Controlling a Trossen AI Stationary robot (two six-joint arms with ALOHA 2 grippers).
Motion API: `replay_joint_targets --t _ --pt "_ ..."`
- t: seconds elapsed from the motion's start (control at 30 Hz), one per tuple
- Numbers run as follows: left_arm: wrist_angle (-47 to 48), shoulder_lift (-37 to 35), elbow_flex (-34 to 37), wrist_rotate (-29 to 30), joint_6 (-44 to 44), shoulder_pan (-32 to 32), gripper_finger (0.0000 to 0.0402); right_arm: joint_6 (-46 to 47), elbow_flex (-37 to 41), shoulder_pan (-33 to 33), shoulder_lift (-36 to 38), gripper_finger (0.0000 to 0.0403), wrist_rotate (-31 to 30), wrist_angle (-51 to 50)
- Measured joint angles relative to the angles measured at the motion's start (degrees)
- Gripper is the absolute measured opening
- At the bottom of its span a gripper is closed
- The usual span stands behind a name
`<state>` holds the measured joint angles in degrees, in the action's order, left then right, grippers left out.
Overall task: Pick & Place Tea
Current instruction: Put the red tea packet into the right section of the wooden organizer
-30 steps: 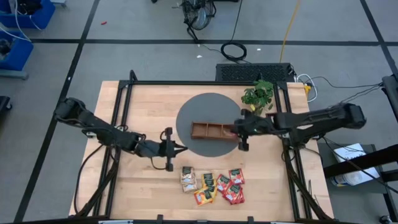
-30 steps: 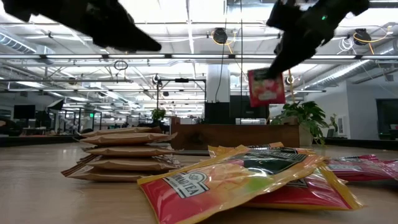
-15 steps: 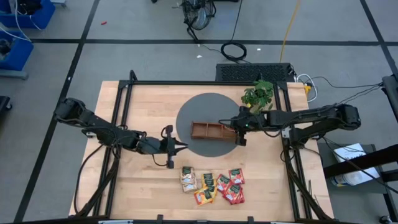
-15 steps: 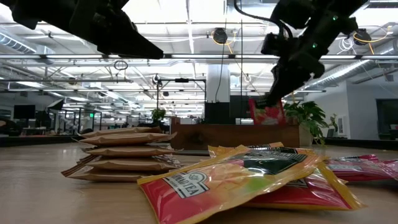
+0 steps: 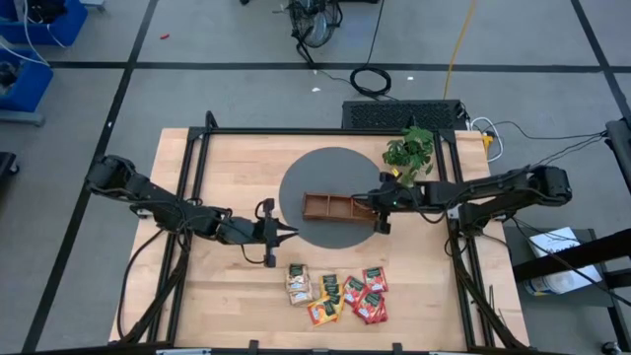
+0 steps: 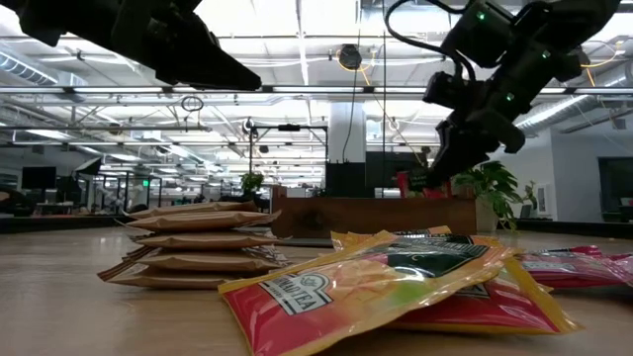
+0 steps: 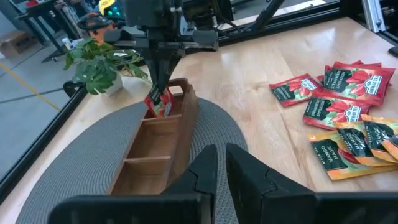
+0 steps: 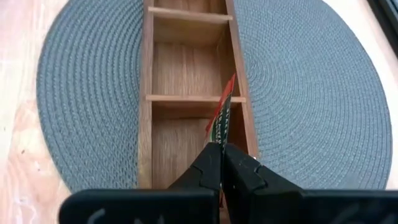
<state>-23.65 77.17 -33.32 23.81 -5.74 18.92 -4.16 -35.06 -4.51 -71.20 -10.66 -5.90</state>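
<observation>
A brown wooden tray (image 5: 335,207) with three compartments lies on a round grey mat (image 5: 315,177). My right gripper (image 5: 376,209) is at the tray's right end, shut on a red tea sachet (image 7: 159,103) that reaches down into the end compartment. Several more tea sachets (image 5: 337,293), red, orange-yellow and beige, lie flat in a loose pile near the table's front edge. My left gripper (image 5: 286,234) hovers left of the mat, above the table. It points toward the tray with only a narrow gap between its fingers (image 7: 205,165) and nothing in it. My right gripper pinches the red sachet's upper end (image 8: 219,138) between its two fingers, slanting down from the table's right side. The sachet hangs edge-on below the fingers (image 7: 160,79), tilted, with its lower part inside the tray's right-end compartment. Whether it touches the tray's floor I cannot tell.
A small green potted plant (image 5: 409,150) stands just behind my right arm at the mat's far right. The tray's middle and left compartments (image 8: 186,68) hold nothing. Black frame rails (image 5: 187,197) run along the table's left and right sides.
My right gripper has come down and a little toward the table's left, still shut on the red sachet. The sachet, which hung clear above the tray, now dips into the tray's right-end compartment. My left arm has kept still.
</observation>
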Motion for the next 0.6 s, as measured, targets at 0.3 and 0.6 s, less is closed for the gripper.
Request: replay_joint_targets --t 0.3,0.6 --pt "-0.1 0.0 0.0 0.0 0.0 0.0 0.0042 0.2 0.8 0.0 0.0 0.0016 -1.6 1.6" --pt "-0.1 0.0 0.0 0.0 0.0 0.0 0.0042 -0.9 0.8 0.0 0.6 0.0073 -4.3 3.4"
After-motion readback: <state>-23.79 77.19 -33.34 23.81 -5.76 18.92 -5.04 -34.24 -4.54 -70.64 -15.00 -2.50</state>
